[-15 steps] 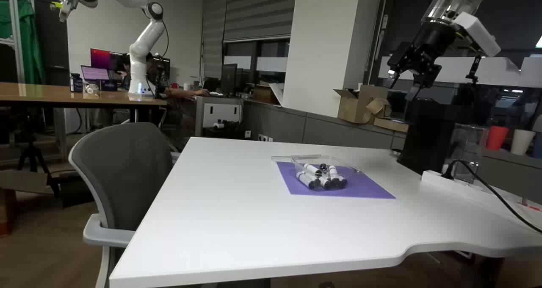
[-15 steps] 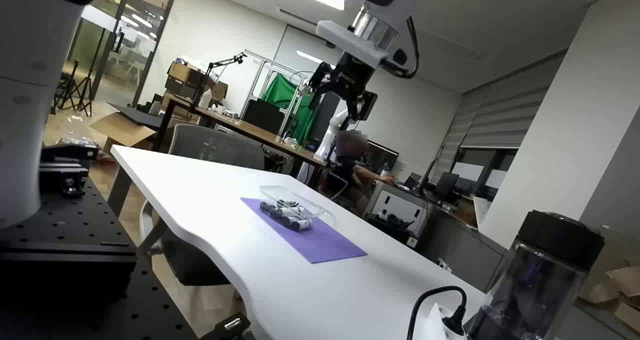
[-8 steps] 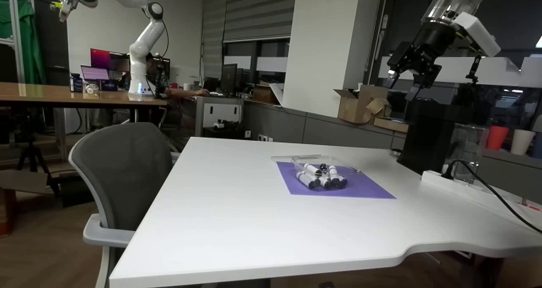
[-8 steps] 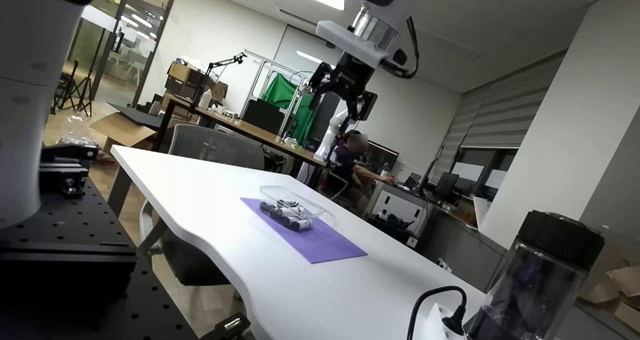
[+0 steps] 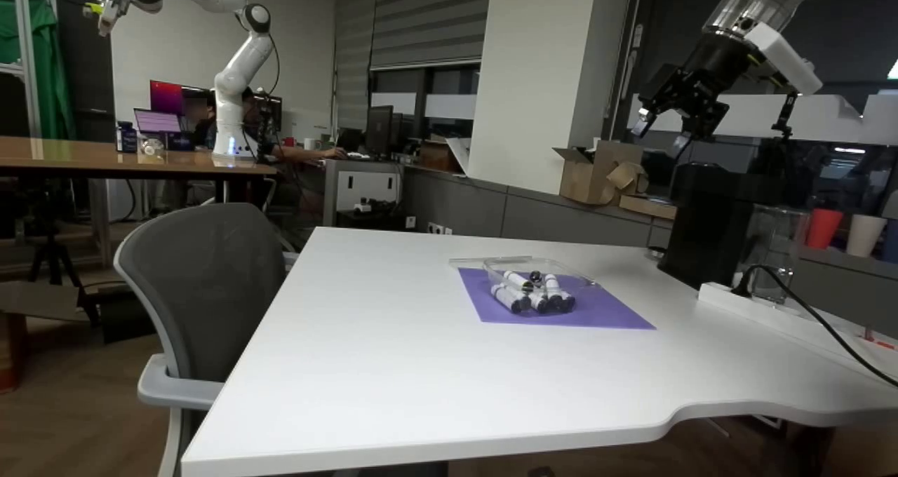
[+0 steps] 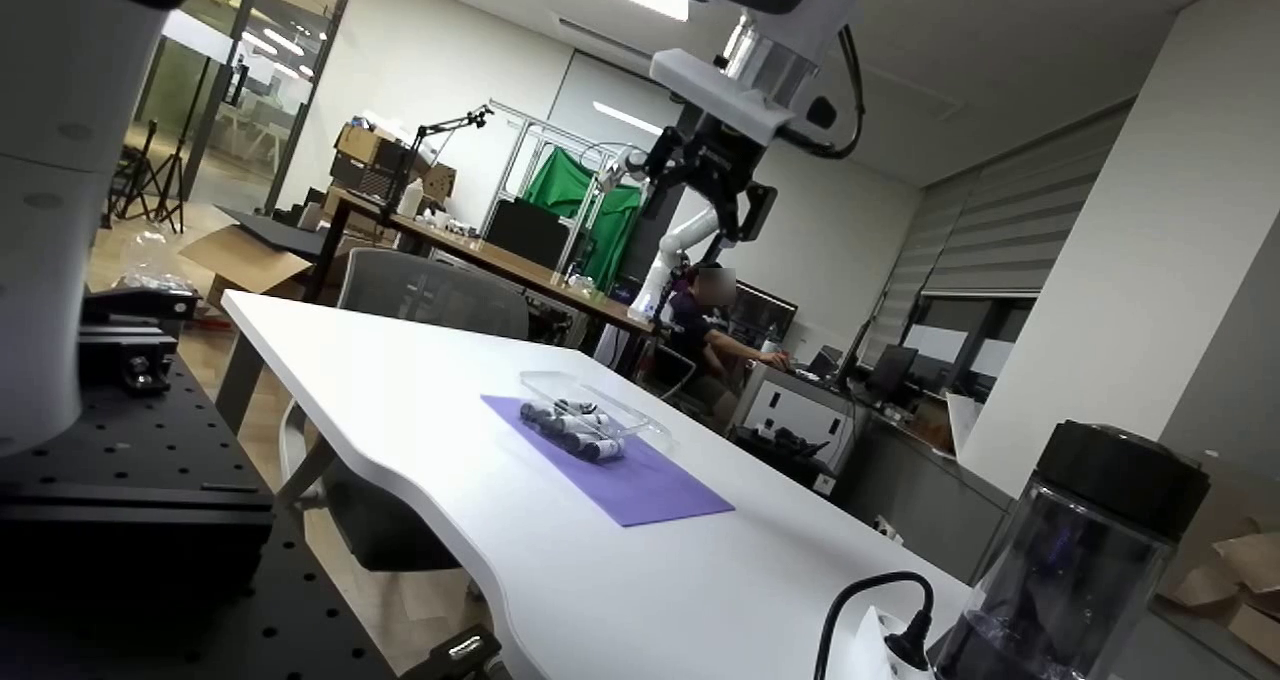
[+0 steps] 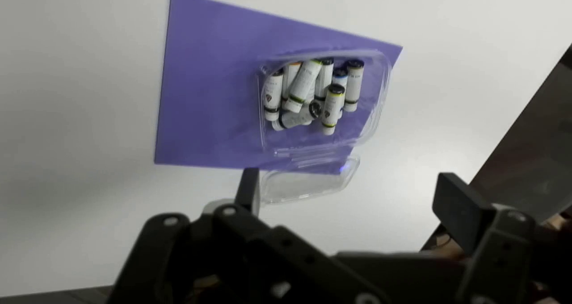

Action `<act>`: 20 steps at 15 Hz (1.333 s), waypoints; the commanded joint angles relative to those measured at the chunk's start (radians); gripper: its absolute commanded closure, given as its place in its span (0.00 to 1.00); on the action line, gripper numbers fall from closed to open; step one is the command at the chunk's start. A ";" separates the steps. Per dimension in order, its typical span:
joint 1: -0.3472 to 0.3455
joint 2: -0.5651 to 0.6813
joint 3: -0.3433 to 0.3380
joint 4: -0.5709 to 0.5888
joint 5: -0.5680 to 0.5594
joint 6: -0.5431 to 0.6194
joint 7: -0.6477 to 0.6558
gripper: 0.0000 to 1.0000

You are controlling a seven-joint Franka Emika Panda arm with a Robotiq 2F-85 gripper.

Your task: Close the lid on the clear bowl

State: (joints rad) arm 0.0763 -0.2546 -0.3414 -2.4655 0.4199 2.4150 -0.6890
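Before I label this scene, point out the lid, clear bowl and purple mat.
Lid (image 7: 309, 183), wrist view: clear middle panel.
Clear bowl (image 7: 380, 97), wrist view: right rim.
Purple mat (image 7: 206, 85), wrist view: bare left part.

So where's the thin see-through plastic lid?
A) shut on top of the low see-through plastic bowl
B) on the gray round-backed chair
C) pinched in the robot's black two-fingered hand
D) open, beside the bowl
D: in the wrist view the lid sits open beside the bowl, leaving the small white tubes with dark ends inside uncovered.
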 commanded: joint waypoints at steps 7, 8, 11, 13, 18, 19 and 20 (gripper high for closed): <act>-0.189 0.554 0.083 0.538 0.422 -0.100 -0.242 0.00; -0.216 0.613 0.107 0.593 0.412 -0.107 -0.218 0.00; -0.275 0.785 0.177 0.755 0.387 -0.087 -0.148 0.00; -0.292 0.900 0.201 0.864 0.326 -0.111 -0.042 0.00; -0.326 0.900 0.252 0.828 0.303 -0.060 -0.072 0.00; -0.326 0.900 0.252 0.832 0.302 -0.062 -0.071 0.00; -0.327 0.900 0.252 0.836 0.302 -0.064 -0.070 0.00</act>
State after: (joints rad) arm -0.2011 0.6502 -0.1494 -1.6278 0.7669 2.3353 -0.7804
